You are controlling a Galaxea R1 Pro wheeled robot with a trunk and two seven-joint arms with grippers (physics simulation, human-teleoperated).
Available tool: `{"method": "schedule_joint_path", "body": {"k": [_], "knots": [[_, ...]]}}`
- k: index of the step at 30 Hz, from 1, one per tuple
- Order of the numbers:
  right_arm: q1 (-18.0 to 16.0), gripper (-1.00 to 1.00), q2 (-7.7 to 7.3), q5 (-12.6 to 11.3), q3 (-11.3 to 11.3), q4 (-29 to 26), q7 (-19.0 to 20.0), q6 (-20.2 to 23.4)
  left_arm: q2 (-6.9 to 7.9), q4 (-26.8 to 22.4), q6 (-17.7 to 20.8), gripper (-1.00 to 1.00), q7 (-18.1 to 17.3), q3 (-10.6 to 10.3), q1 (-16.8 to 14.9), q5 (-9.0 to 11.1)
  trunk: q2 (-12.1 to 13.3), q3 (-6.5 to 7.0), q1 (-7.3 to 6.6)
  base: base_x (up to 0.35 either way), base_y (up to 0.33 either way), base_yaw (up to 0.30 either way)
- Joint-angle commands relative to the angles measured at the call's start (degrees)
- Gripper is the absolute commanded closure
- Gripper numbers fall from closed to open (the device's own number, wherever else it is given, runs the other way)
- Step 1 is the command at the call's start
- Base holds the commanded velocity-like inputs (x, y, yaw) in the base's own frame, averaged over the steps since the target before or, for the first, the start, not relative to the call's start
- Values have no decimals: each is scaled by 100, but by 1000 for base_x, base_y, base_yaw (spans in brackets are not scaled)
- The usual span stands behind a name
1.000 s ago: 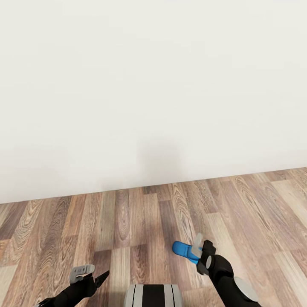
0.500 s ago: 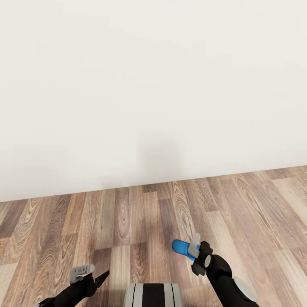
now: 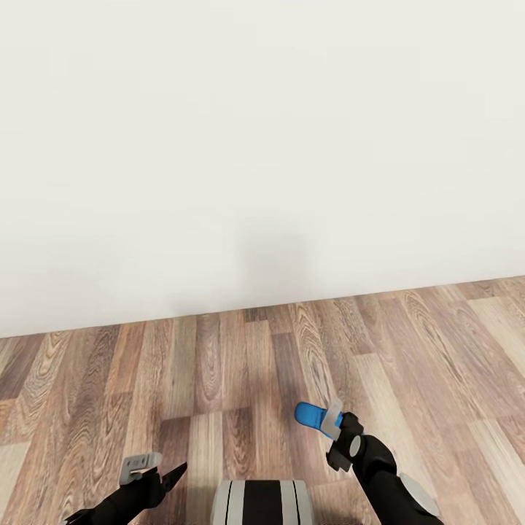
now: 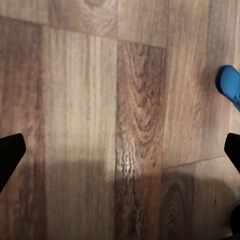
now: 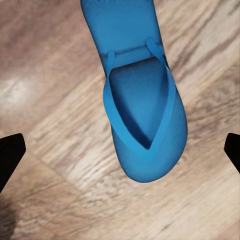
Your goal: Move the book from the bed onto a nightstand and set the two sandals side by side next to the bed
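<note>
Bare white wall (image 3: 262, 146) ahead, wood-plank floor (image 3: 219, 379) below; no bed, nightstand or book in sight from this spot.

Right hand (image 3: 328, 421) low over the floor, a blue sandal (image 3: 310, 415) at its fingertips. Right wrist view: sandal (image 5: 140, 100) lies between the two dark fingers (image 5: 11, 157), which stand wide apart at the frame edges, not touching it. Cannot tell from the head view whether the hand bears the sandal or it lies flat on the planks; the spread fingers suggest it rests on the floor.

Left hand (image 3: 162, 470) spread and empty, hanging over bare planks. Its wrist view catches one blue sandal tip (image 4: 231, 87) off to the side.

Judgement: step in hand is grasping or setting this sandal. To do it well, centre the fingers across the sole, close squarely on the edges rather than the thin straps, and keep it level. The second sandal and the bed must be found before pairing.
</note>
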Motion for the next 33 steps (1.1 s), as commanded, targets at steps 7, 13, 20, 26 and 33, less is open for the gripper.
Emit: {"method": "schedule_joint_path", "body": {"k": [7,13,20,26,33], "knots": [[-1,-100,-5,66,23,-37,41,28,-1,-2,48,-100,-11,0,-2,43,-1,-4,-1,0,0,0],[2,-100,-13,70,12,-98,43,32,1,2,53,-100,2,13,-2,49,-1,-4,-1,0,0,0],[-2,-100,-31,66,-2,-937,82,88,-30,53,65,-100,-35,-1,-2,47,-1,-4,-1,0,0,0],[-2,-100,-18,68,13,-1622,141,122,-52,174,50,-100,-42,2,-2,39,-4,-48,4,0,0,0],[-2,-100,-14,70,6,-1204,124,102,-53,190,49,-100,-46,23,-2,36,-14,-203,22,0,0,0]]}}
